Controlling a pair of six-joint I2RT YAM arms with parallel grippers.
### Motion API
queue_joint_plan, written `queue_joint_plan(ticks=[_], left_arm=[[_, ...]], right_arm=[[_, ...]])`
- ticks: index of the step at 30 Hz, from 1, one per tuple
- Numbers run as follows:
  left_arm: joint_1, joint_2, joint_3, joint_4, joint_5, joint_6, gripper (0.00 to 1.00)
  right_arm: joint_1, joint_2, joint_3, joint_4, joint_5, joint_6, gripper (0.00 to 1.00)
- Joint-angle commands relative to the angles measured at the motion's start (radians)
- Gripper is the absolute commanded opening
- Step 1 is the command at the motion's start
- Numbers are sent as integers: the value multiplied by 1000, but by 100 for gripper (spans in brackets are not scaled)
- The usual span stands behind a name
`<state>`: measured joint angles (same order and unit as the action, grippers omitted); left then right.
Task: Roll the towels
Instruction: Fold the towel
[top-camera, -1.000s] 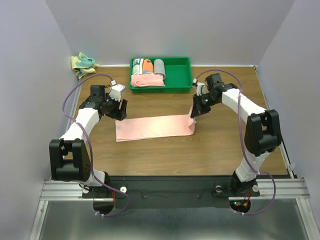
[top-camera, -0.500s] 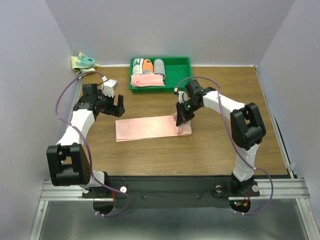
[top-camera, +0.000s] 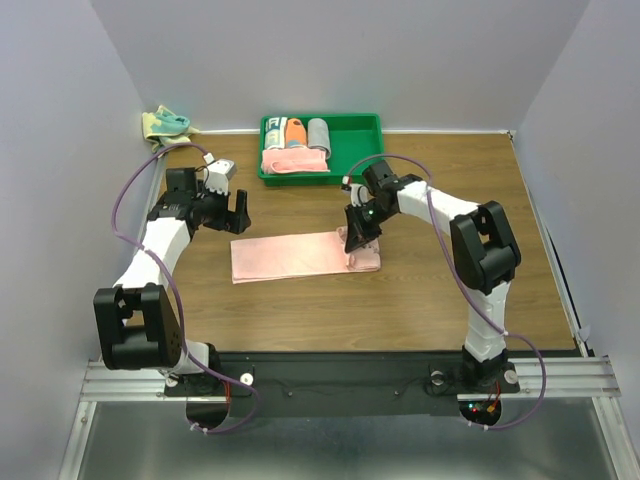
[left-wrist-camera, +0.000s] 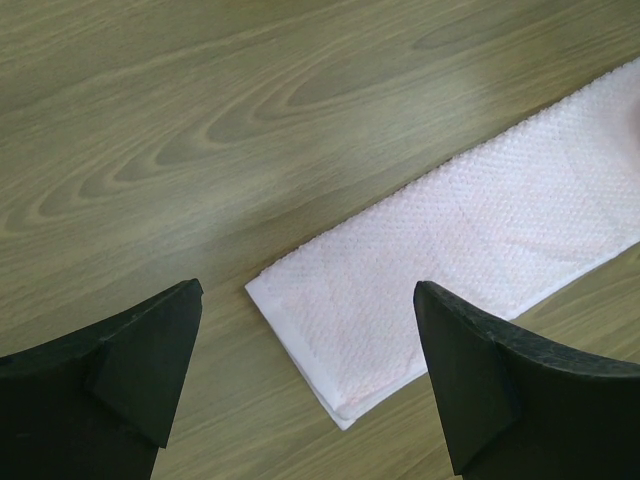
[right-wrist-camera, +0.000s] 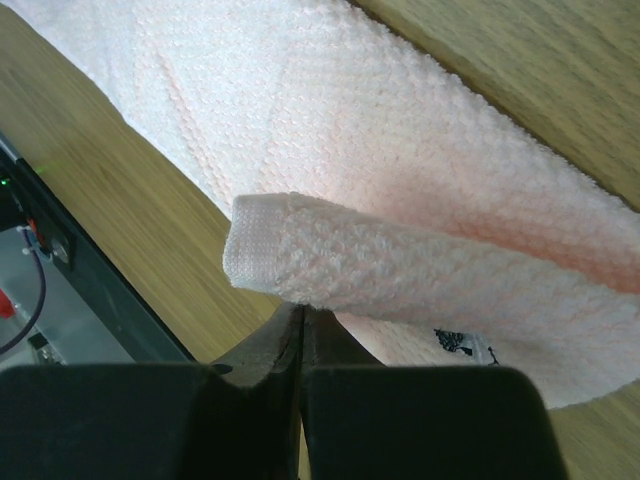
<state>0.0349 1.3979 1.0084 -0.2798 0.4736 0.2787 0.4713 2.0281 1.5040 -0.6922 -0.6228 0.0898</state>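
Note:
The peach-pink towel (top-camera: 290, 257) lies flat across the middle of the table, its right end doubled over to the left. My right gripper (top-camera: 355, 243) is shut on that end. In the right wrist view the folded edge (right-wrist-camera: 400, 265) sits on the closed tips of the right gripper (right-wrist-camera: 302, 310), with a small dark tag (right-wrist-camera: 455, 342) beside them. My left gripper (top-camera: 238, 212) hovers open just behind the towel's left end. The left wrist view has the towel's corner (left-wrist-camera: 340, 350) between the wide-apart fingers (left-wrist-camera: 150, 350). The teal and yellow towel (top-camera: 165, 125) lies crumpled in the back left corner.
A green tray (top-camera: 355, 150) at the back centre holds several rolled towels, one orange, one grey, and a pink one in front. Walls close the table on the left, back and right.
My right gripper carried the towel's right end leftward, folding it over and shortening the towel. My left gripper opened a little wider and stayed near the towel's left end.

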Motion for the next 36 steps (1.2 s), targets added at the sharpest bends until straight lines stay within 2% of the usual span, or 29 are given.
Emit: queue_joint_plan(ticks=[1,13,15,16,17,21,22,25,27,29,30,31,34,36], left_arm=[[5,-4,4,16,5,-4,99],[5,6,15,-12,40,5,99],[7,10,18,-25,42,13,99],[7,12,22,-36,46,25,99],[7,13,22,-39,46,27,99],[5,6,15,-53,39,54,99],[5,4,10,-61,36,65,99],[3,3,7,-87,43,108,99],[-1,7,4,-93,39,132,97],[-22,21,-2,-107,21,154,89],[-32,27,-5,-105,7,165,78],[-59,35,-13,-105,-18,168,72],[-95,68,-17,-108,-62,175,56],[-124,96,-16,-107,-93,169,43]], right_arm=[[20,-6,38,30,-37,14,1],[33,52,58,28,-72,18,1],[38,58,61,28,-78,16,12],[39,61,64,29,-83,16,24],[40,61,67,30,-87,16,31],[40,40,79,25,-120,13,48],[40,25,81,22,-130,7,55],[32,-52,78,16,-130,-15,60],[15,-104,75,13,-127,-22,59],[-25,-120,76,10,-100,-30,50],[-39,-118,81,7,-80,-39,45],[-58,-112,82,-1,-16,-62,32],[-71,-76,87,-6,90,-117,17],[-71,-46,90,-6,106,-134,13]])
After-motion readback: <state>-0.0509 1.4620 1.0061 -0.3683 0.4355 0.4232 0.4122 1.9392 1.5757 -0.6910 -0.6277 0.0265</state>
